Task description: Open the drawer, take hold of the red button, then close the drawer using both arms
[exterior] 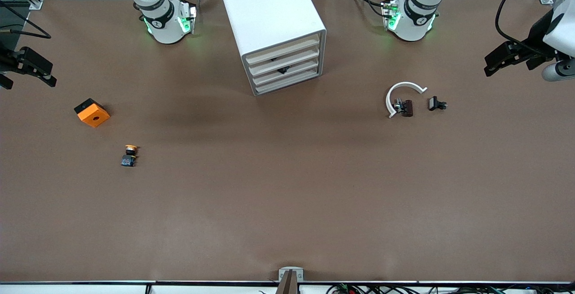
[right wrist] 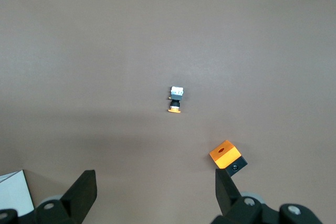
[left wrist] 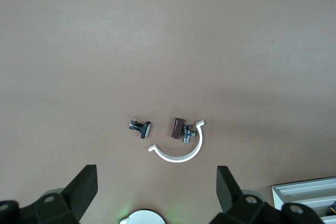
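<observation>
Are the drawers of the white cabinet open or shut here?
Shut. All the drawer fronts of the cabinet sit flush in a stack; none sticks out.

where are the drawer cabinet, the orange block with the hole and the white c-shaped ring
white drawer cabinet (exterior: pixel 269 11), front view, on its top panel
orange square block (exterior: pixel 93 114), front view, on its orange top face beside the hole
white c-shaped ring (exterior: pixel 401 86), front view, on the top of its arc
</observation>
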